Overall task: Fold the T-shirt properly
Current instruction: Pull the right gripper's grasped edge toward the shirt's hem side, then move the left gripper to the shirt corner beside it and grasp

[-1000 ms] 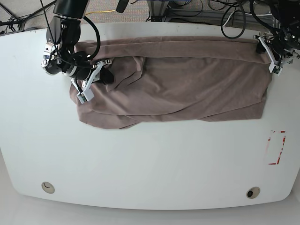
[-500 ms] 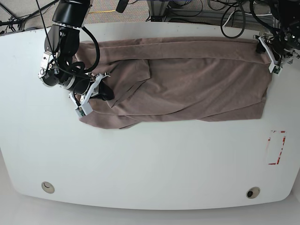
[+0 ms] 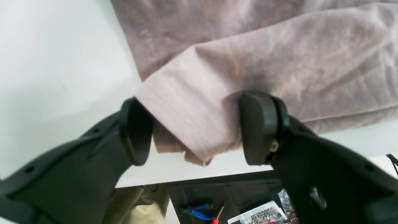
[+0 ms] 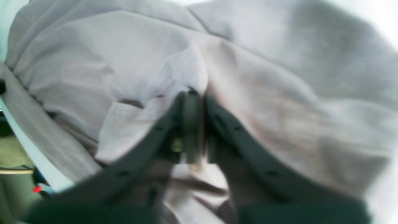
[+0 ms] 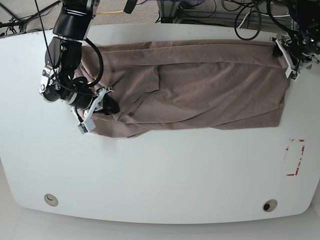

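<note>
The mauve T-shirt lies spread across the far half of the white table, folded lengthwise and wrinkled at its left end. My right gripper is at the shirt's left end. In the blurred right wrist view its fingers stand nearly together at the right gripper, with a pinch of T-shirt cloth bunched at the tips. My left gripper sits at the shirt's far right corner. The left gripper stands wide, and a folded corner of the T-shirt lies between its pads by the table edge.
A red-marked rectangle is taped near the table's right edge. Two round holes sit near the front edge. Cables run behind the far edge. A box of bits and tools lie below the table.
My right gripper has moved toward the front left, dragging the shirt's left end with it and flattening the bunched fold there. The left arm has not moved.
</note>
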Available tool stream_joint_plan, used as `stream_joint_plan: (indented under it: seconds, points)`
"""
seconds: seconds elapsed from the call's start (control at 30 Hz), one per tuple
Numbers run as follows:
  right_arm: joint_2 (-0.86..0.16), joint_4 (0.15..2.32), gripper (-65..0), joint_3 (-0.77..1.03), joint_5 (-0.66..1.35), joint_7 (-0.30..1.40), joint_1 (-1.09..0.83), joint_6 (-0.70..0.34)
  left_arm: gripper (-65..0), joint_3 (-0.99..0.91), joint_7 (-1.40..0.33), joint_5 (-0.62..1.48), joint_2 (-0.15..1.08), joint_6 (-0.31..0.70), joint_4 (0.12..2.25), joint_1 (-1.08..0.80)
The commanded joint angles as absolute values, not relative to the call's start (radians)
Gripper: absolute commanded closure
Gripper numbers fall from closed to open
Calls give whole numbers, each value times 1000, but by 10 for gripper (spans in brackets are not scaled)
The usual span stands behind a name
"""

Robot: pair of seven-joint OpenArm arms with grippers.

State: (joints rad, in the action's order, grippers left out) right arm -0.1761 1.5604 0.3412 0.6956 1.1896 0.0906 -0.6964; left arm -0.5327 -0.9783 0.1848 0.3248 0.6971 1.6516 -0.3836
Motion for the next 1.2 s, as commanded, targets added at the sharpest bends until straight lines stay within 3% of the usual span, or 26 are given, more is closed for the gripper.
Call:
stream_joint_plan:
  seconds: [0.0,0.1,0.23,0.37,0.7,0.93,1.17]
  points:
    - [-223,1580,-222,351,714,1170,114,-698,-401,-524,-1033,128,321,698,1641,-380]
    - [-259,1577,-439,372,713,1167,130,-698,-401,-529,-1035,128,321,698,1639,-340]
    - [-283,1570,-583,418,710,1145,143,-698,-401,-532,-1035,128,321,698,1639,-331]
    - [-318,1483,-560,435,690,1129,203,-698,-401,-532,-1035,130,321,698,1641,-305]
    - [-338,1148,-395,433,522,1023,383,-698,-401,-533,-1035,130,320,698,1641,-274]
    - [-303,1000,-374,429,426,938,424,-698,-401,-533,-1035,130,320,698,1641,-274]
    - [-257,983,-357,429,389,938,418,-698,-401,-535,-1035,130,320,698,1641,-280]
